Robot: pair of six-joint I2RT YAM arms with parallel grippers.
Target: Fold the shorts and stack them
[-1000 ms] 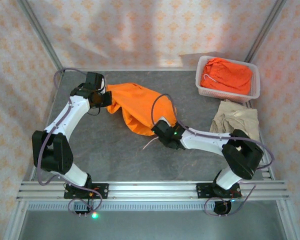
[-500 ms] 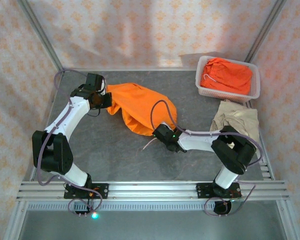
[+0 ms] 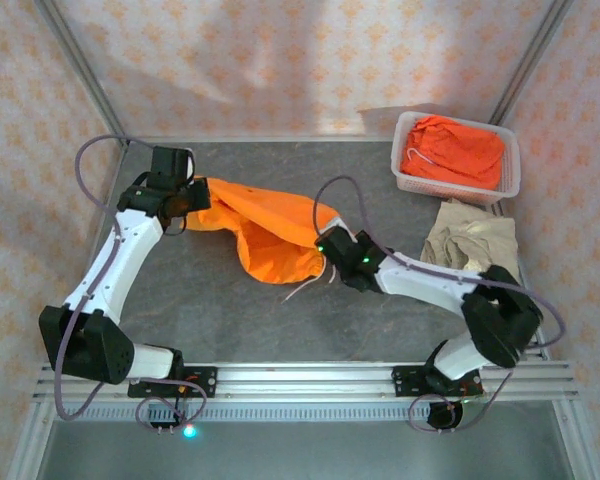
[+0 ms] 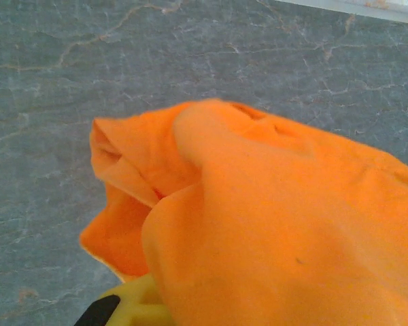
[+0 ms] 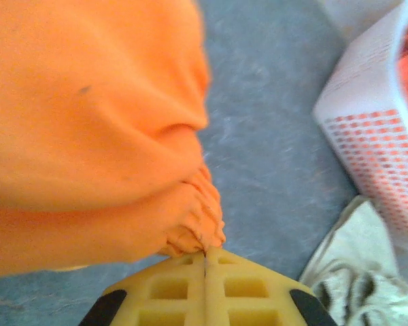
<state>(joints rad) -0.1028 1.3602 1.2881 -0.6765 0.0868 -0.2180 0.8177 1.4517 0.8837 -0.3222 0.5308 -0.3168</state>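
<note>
My left gripper point(image 3: 188, 195) is clenched on one end of the orange shorts point(image 3: 275, 235) near the far left corner of the bench point(image 3: 230, 320). My right gripper point(image 3: 325, 246) is clamped on the gathered waistband at the other end, mid-bench, so the cloth spans between them, I judge to spread it flat before folding. The beige shorts point(image 3: 470, 238) lie by the right edge, just in front of the far-right-corner basket point(image 3: 398, 165), probably as the base of the stack.
</note>
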